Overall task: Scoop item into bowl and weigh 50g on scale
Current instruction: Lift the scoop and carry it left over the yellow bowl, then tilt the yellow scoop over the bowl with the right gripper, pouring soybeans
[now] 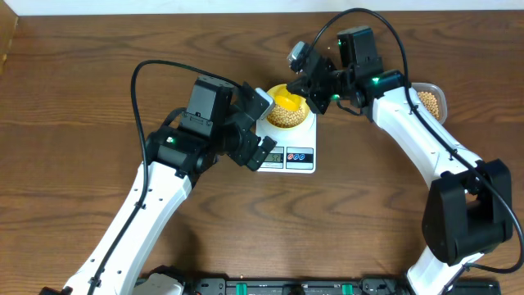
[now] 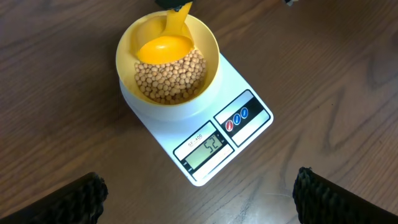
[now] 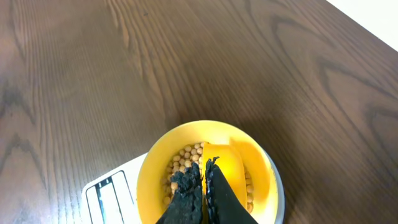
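Observation:
The white scale [image 2: 239, 78] carries the pale yellow bowl [image 2: 211, 56], holding tan beans [image 2: 174, 78]; its display [image 2: 208, 148] reads 52. A bright yellow scoop [image 2: 165, 48] is held tipped above the beans, handle rising to the far side. My right gripper [image 3: 204, 180] is shut on that handle above the bowl [image 3: 149, 168], over the scoop [image 3: 227, 165] and beans [image 3: 183, 158]. My left gripper [image 2: 198, 199] stands wide open and holds nothing, just off the scale's display end. In the overhead view the left gripper [image 1: 260, 138] is left of the scale [image 1: 301, 135], and the right gripper [image 1: 315, 97] is at the bowl [image 1: 288, 117].
A clear plastic tub [image 1: 430, 102] with more beans sits at the right, behind my right arm. Bare wooden tabletop [image 1: 82, 90] surrounds the scale. Black cables loop above both arms.

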Tool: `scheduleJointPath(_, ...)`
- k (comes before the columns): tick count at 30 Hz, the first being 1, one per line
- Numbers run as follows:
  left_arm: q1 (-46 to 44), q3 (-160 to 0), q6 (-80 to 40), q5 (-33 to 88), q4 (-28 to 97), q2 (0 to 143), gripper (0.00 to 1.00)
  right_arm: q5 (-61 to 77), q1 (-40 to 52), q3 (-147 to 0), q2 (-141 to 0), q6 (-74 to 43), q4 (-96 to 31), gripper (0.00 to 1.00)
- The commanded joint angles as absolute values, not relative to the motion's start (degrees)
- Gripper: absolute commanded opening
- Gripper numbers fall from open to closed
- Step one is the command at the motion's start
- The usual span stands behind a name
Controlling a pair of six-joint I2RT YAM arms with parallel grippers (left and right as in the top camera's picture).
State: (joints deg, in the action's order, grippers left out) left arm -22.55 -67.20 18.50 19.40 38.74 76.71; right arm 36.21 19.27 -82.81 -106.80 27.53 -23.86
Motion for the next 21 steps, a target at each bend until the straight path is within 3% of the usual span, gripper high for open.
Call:
scheduleJointPath(1, -22.4, -66.8, 19.5, 19.9, 38.8, 77.1, 0.98, 36.3, 19.7, -83.1, -106.8, 28.9, -24.1, 0.01)
scheduleJointPath(9, -22.4, -66.8, 19.5, 19.9, 38.8, 77.1, 0.98, 34.0, 19.9, -83.1, -106.8, 36.4, -24.1, 0.01)
scheduleJointPath(21, -22.4, -66.8, 19.5, 19.9, 38.8, 77.1, 0.98, 34.0, 20.4, -83.1, -106.8, 38.4, -25.4, 0.01)
